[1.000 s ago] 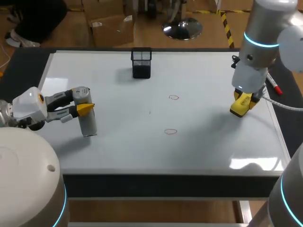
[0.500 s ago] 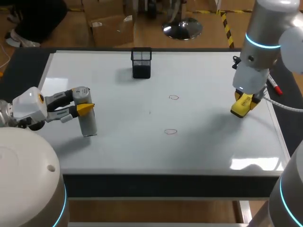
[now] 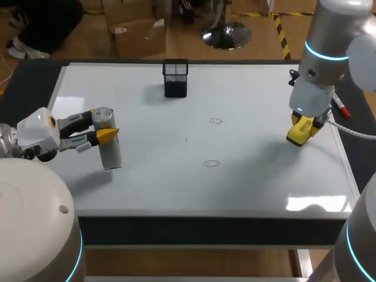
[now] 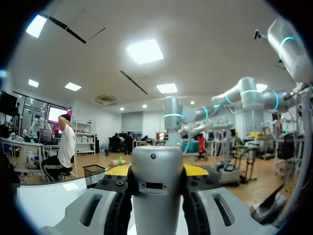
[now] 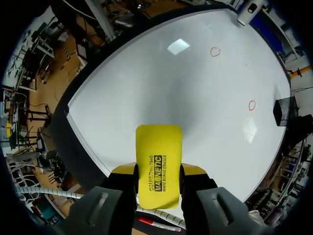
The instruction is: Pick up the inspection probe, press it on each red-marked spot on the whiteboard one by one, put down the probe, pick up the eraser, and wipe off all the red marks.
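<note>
The inspection probe [image 3: 107,141], a grey cylinder, stands upright on the whiteboard [image 3: 176,188] at the left, with my left gripper [image 3: 104,131] shut on its upper part. In the left wrist view the probe [image 4: 157,181] fills the gap between the fingers. My right gripper [image 3: 301,130] holds the yellow eraser [image 3: 299,131] just above the board's right side; in the right wrist view the eraser [image 5: 158,164] sits clamped between the fingers. Two small red circles are drawn mid-board, one farther [image 3: 215,121] and one nearer [image 3: 211,163]; they also show ahead of the eraser, one red circle [image 5: 214,51] and another [image 5: 252,105].
A black mesh pen holder [image 3: 175,78] stands at the back middle of the board. A red-capped marker [image 3: 339,107] lies off the board's right edge, behind my right gripper.
</note>
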You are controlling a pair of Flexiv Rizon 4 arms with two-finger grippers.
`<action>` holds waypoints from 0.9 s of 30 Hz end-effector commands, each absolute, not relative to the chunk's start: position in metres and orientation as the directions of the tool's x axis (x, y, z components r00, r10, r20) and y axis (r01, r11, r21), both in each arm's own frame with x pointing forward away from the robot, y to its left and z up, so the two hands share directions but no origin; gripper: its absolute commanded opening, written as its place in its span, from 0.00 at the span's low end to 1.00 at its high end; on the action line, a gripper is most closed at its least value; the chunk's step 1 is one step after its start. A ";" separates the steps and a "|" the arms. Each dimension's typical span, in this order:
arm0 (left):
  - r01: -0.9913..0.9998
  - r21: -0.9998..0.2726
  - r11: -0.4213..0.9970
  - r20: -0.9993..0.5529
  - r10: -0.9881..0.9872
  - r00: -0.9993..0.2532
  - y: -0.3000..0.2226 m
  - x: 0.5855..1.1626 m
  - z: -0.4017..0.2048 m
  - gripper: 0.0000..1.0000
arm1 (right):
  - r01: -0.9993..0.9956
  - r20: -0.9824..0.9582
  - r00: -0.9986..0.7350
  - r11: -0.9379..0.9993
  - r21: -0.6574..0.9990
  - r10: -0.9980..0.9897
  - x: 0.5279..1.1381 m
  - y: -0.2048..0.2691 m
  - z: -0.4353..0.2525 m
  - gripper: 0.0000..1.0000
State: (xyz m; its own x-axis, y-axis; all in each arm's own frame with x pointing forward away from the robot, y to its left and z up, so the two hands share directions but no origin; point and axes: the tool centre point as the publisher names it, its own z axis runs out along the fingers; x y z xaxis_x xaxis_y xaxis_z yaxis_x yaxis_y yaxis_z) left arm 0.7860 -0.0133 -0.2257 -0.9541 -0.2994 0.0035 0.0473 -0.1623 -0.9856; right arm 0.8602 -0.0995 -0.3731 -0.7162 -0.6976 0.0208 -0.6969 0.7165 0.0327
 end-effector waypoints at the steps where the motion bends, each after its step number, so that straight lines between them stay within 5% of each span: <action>1: 0.051 -0.985 -0.164 -0.003 -0.283 -0.959 -0.026 0.795 -0.223 0.00 | -0.698 0.024 -0.715 0.716 0.030 -0.698 0.860 -0.100 -0.372 0.00; 27: 0.035 -0.984 -0.174 -0.029 -0.037 -0.999 -0.161 0.839 -0.209 0.00 | -0.698 0.024 -0.715 0.716 0.030 -0.698 0.860 -0.100 -0.372 0.00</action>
